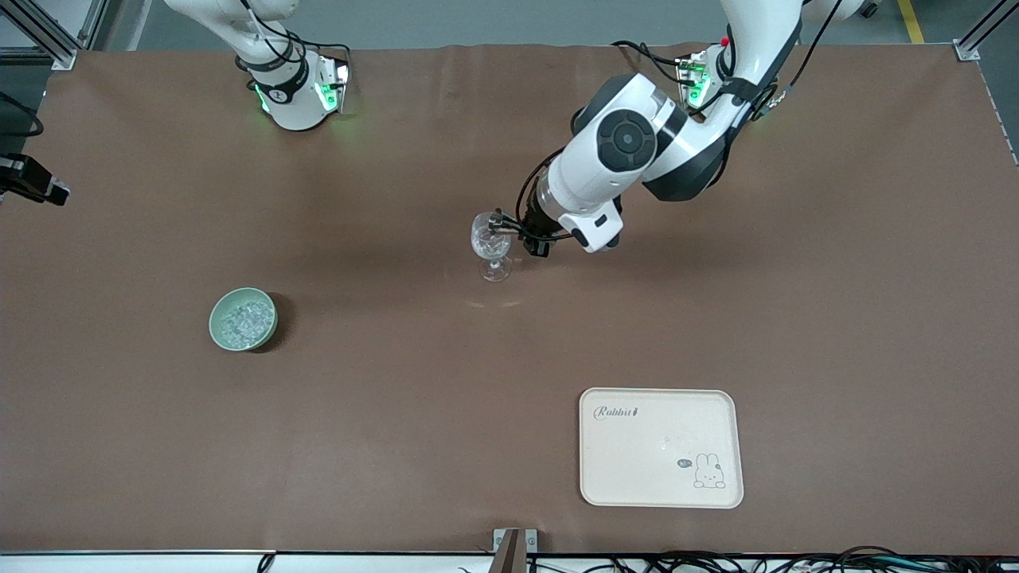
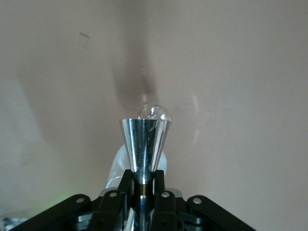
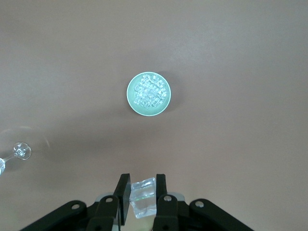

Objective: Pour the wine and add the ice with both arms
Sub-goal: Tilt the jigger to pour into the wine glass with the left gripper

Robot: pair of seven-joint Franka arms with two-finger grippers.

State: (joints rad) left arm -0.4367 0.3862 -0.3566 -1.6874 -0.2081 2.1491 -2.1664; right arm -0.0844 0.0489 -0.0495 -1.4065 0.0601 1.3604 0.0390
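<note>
A clear wine glass (image 1: 492,243) stands mid-table. My left gripper (image 1: 509,227) is beside its rim, shut on the narrow waist of a silver double-cone jigger (image 2: 144,139); in the left wrist view (image 2: 143,175) the jigger's mouth points at the glass (image 2: 154,111). A pale green bowl (image 1: 216,326) holding several ice cubes (image 1: 244,318) stands toward the right arm's end. My right gripper (image 3: 143,185) is high over the table, shut on one clear ice cube (image 3: 143,196). The bowl (image 3: 130,94) and its ice (image 3: 148,91) lie below it. The right gripper shows at the left edge of the front view.
A cream tray (image 1: 637,469) with a rabbit drawing lies near the front camera, toward the left arm's end. The wine glass also shows in the right wrist view (image 3: 21,150).
</note>
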